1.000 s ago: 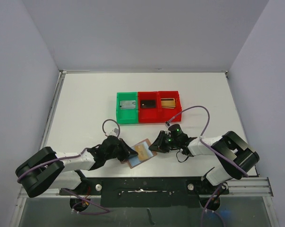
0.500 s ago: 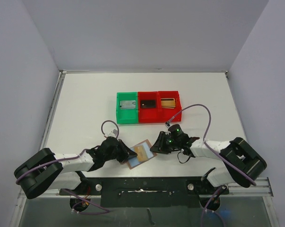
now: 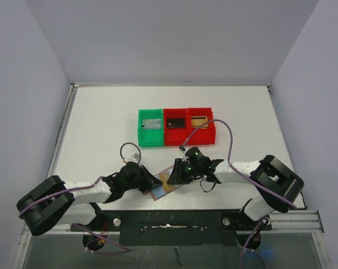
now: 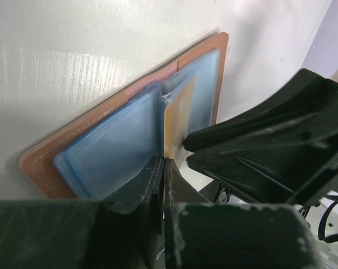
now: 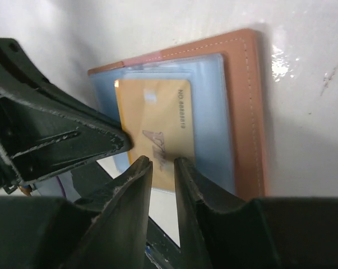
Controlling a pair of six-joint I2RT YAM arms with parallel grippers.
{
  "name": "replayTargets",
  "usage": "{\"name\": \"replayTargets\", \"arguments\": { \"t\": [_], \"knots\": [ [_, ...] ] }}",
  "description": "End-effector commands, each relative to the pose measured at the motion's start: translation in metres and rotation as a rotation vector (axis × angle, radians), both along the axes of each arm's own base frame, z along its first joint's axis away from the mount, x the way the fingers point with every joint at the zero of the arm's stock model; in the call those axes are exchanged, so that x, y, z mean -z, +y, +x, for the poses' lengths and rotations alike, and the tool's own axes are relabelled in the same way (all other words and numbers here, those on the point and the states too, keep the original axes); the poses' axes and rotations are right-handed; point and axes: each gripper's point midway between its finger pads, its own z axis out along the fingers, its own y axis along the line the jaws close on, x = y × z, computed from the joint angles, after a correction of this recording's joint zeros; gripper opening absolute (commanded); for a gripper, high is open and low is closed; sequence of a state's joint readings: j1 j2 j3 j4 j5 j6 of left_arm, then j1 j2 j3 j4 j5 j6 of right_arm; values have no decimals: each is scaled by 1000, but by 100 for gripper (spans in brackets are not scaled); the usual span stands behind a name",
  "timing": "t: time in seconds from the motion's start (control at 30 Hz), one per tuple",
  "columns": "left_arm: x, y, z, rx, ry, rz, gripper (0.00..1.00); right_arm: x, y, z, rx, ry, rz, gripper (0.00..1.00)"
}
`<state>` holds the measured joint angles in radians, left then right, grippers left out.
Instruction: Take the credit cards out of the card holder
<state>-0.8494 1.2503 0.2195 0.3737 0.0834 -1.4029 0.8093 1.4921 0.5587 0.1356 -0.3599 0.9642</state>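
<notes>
White tabletop [image 3: 101,123]: the flat brown leather card holder [image 3: 162,190] lies open at 6 o'clock, light-blue lining up. Left hand [image 4: 163,168], at the holder's 9 o'clock, is clenched on the lining edge. Right hand [image 5: 163,163], at 2 o'clock, has its fingers slightly parted over the gold plastic card [image 5: 157,112], grasping nothing.

open card holder [image 3: 162,188] at the table's near edge is hemmed in: left gripper [image 3: 153,184] at its 8 o'clock, right gripper [image 3: 174,177] at its 2 o'clock. a row of red and green bins [image 3: 177,138] blocks 12 o'clock. bare table [image 3: 96,134] gives passage at 10 o'clock.
</notes>
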Motion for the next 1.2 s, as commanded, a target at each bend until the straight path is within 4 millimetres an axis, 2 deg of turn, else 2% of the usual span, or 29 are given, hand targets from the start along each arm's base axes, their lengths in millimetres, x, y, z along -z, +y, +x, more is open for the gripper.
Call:
{"name": "replayTargets", "arguments": {
  "t": [0.0, 0.1, 0.2, 0.33, 0.47, 0.6, 1.03, 1.07, 1.13, 1.17],
  "knots": [
    [-17, -7, 7, 6, -48, -28, 0, 14, -1, 5, 17, 16, -68, 25],
    [-18, -6, 6, 6, -51, -29, 1, 28, -11, 4, 38, 42, -144, 23],
    [-18, -4, 6, 0, -51, -29, 14, 35, -16, 2, 53, 61, -169, 22],
    [-19, -4, 6, -6, -53, -35, 18, 39, -19, 1, 62, 70, -190, 21],
    [-19, -4, 7, -18, -48, -43, 15, 40, -20, 1, 66, 74, -198, 20],
    [-18, 0, 6, -35, -47, -51, 0, 41, -21, 1, 74, 78, -200, 19],
    [-17, 11, 3, -68, -53, -47, 0, 40, -24, 5, 98, 82, -194, 18],
    [-17, 11, 3, -69, -51, -45, 3, 40, -24, 5, 98, 83, -192, 18],
    [-14, 11, 4, -68, -46, -37, 19, 41, -24, 5, 97, 84, -194, 18],
    [-13, 10, 4, -67, -47, -35, 22, 41, -24, 5, 98, 84, -194, 18]
  ]
}}
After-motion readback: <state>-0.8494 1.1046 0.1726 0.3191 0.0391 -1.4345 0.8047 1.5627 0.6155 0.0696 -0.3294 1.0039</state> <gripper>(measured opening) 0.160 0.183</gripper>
